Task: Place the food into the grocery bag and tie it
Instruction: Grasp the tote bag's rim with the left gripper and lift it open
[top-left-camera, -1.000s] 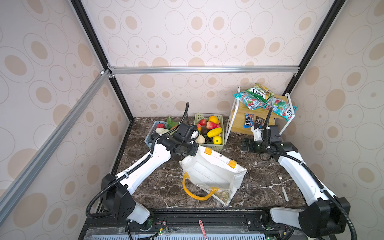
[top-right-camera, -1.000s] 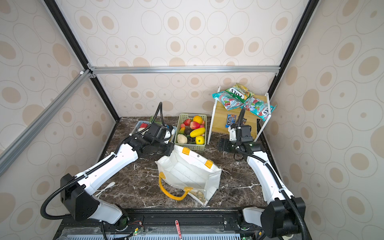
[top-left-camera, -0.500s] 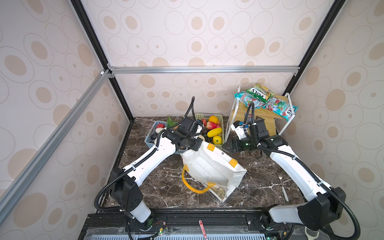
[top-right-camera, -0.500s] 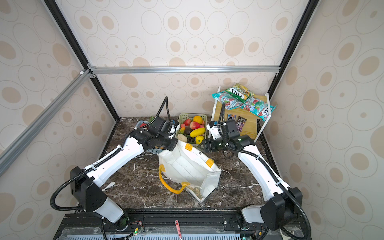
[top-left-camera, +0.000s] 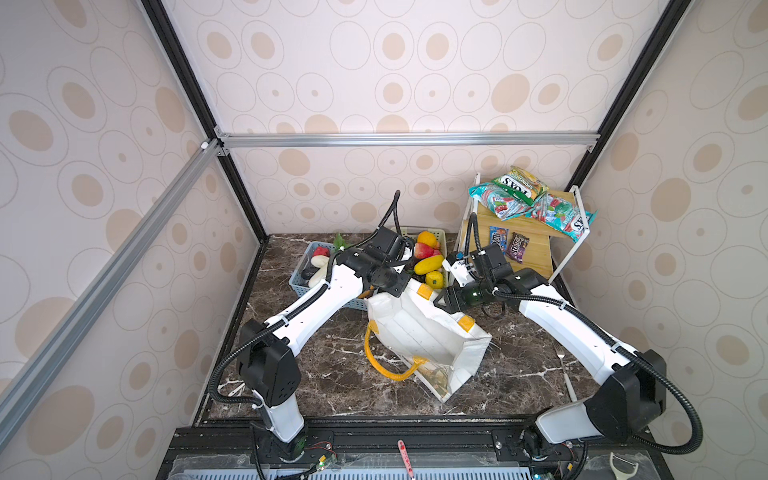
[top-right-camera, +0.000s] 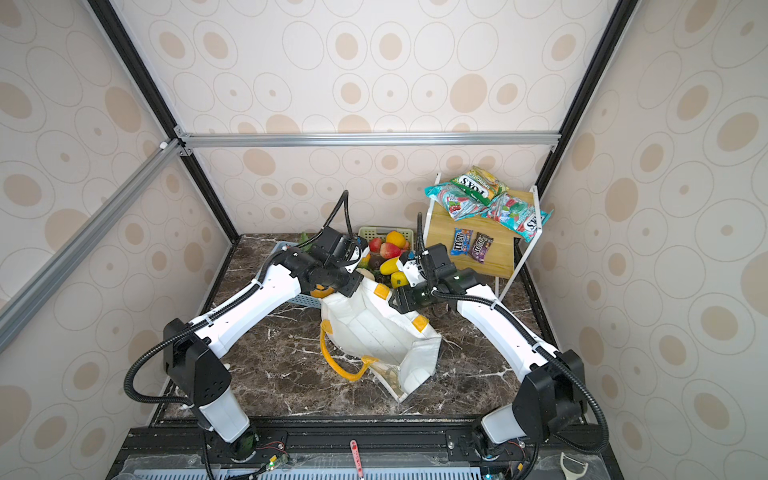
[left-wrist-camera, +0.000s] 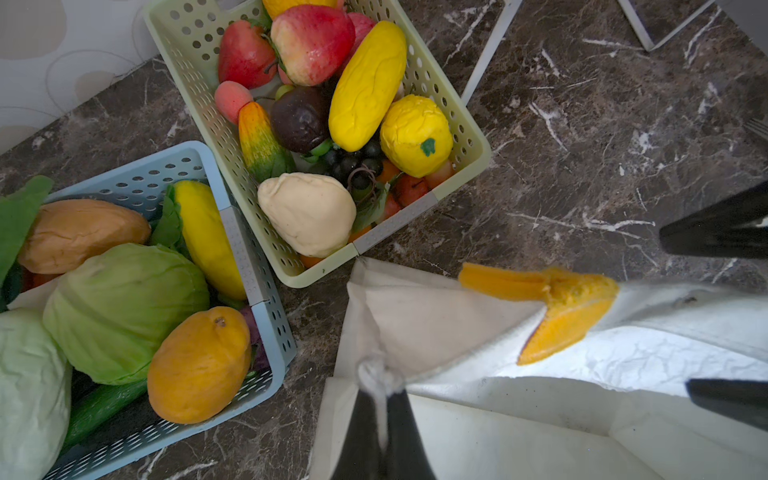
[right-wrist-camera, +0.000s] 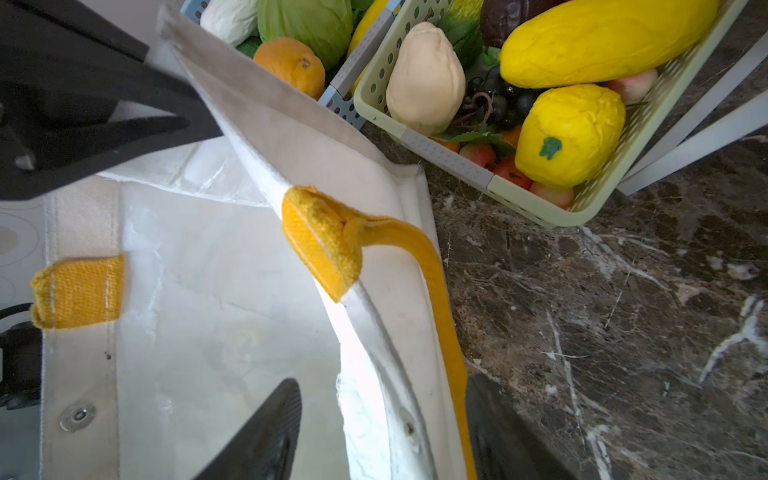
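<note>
Dark marble worktop (top-left-camera: 316, 365) carries everything. The white grocery bag (top-left-camera: 419, 332) sits in its middle, slumped and tilted, with its inside showing in both top views. No food shows in it, so I judge the job to be at its opening step: spreading the bag's mouth before any loading.

At the right rear stands the wooden shelf (top-left-camera: 528, 249), where the snack packets (top-left-camera: 519, 195) lie. Behind the bag, the green basket (left-wrist-camera: 469, 137) and the blue basket (left-wrist-camera: 274, 324) hold the plastic fruit and vegetables. The green basket's corner is just beside the bag's far corner.

The left hand (left-wrist-camera: 376, 399) is clenched on the bag's rim at that far corner, with white fabric bunched between its jaws. The right hand (right-wrist-camera: 382, 432) is released. Its jaws stand either side of the neighbouring rim wall, below the yellow-orange handle (right-wrist-camera: 436, 282), and are not pressing it.

Next, I judge, the right hand must close on the rim and draw it away from the left one so the mouth stands wide. Room is tight at the back, where the baskets and the shelf's white leg crowd the rim. The near worktop holds the bag's other handle loop (top-left-camera: 378, 365) and a fork.
</note>
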